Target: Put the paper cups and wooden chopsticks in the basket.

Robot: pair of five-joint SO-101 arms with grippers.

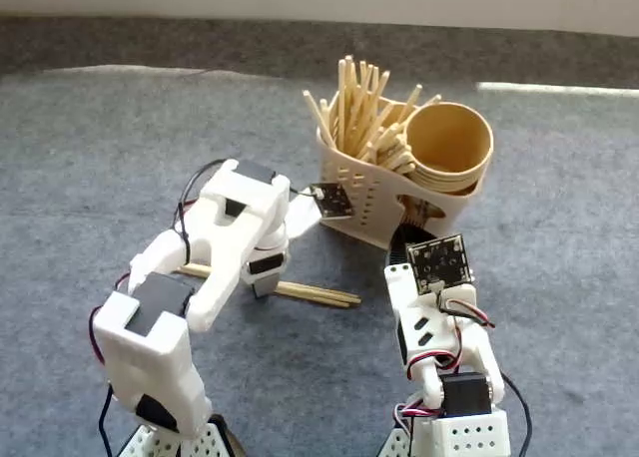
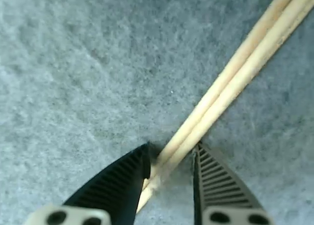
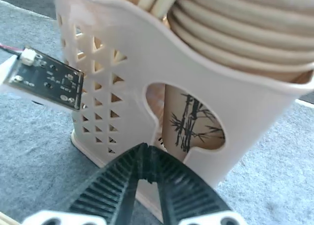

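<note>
Left hand [image 2: 171,154] narrow, straddling pale wooden chopsticks [image 2: 235,77] on grey bench [image 2: 73,63]; right hand [image 3: 146,152] closed, facing cream latticed plastic basket [image 3: 122,63].

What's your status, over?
Left claw open, straddling chopstick pair on mat. Right claw shut, facing basket. Cups in basket.

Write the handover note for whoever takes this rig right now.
Left gripper: jaws open, straddling a pair of chopsticks that lies flat on the mat.
Right gripper: jaws shut, empty, close to the basket wall.
Done: stacked cups and a bundle of chopsticks stand in the basket.
To do: grip the loose pair and put it in the basket.
</note>
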